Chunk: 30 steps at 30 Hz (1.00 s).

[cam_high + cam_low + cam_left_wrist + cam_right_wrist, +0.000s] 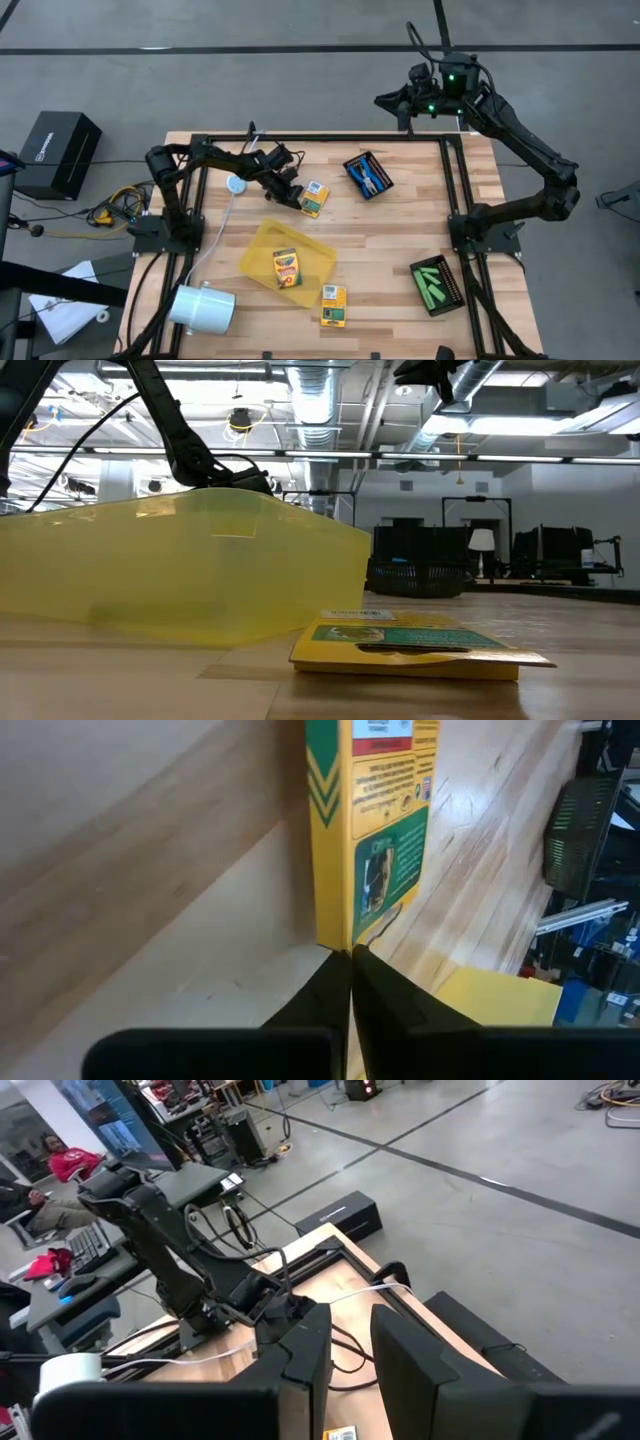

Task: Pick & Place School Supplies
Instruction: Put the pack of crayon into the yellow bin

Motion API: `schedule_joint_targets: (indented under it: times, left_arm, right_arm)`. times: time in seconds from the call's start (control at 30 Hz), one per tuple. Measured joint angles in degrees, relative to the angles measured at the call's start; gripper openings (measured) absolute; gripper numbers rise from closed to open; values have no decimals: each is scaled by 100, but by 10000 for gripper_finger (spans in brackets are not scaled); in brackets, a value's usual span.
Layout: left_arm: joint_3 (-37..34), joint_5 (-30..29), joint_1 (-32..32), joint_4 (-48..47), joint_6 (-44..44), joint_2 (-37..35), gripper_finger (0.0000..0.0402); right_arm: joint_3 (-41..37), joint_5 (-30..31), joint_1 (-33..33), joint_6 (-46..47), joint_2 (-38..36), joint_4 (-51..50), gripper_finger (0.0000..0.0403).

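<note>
Nearest the lower edge of the high view, one crayon box (333,305) lies flat on the worktop (390,240), just below the yellow tray (315,262), which already carries a second crayon box (286,267), so the tray looks like their collecting place. At lower right a black mesh tray (455,283) holds the green sticks (433,285); toward upper centre another mesh tray (352,161) holds the blue-handled scissors (372,179). Sorting by kind seems to be the plan.

At centre left, the left claw (297,198) is down beside the third crayon box (314,198). In its wrist view the fingers (385,1005) are pressed together with nothing between them, their tips touching the box's near edge; the grip seems to have missed.

The right claw (392,99) waits past the worktop's far edge, upper right, slightly parted and empty.
</note>
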Motion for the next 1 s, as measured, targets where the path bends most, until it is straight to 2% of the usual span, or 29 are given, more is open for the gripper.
schedule_joint_targets:
  times: [0.17, 0.6, 0.77, 1.0]
  left_arm:
    - [-28, -29, 4, -52, -52, -440, 1]
    - [20, -78, -102, -86, -599, -2643, 0]
    - [24, -47, -604, -595, -749, -3256, 0]
    - [-2, -65, -1923, -1241, -740, -3503, 0]
  right_arm:
    - [0, 0, -79, 0, 0, 27, 68]
    - [0, -14, -226, 0, 0, 275, 68]
    - [0, -17, -223, 0, 0, 297, 68]
    - [-1, -18, -213, 2, 0, 292, 68]
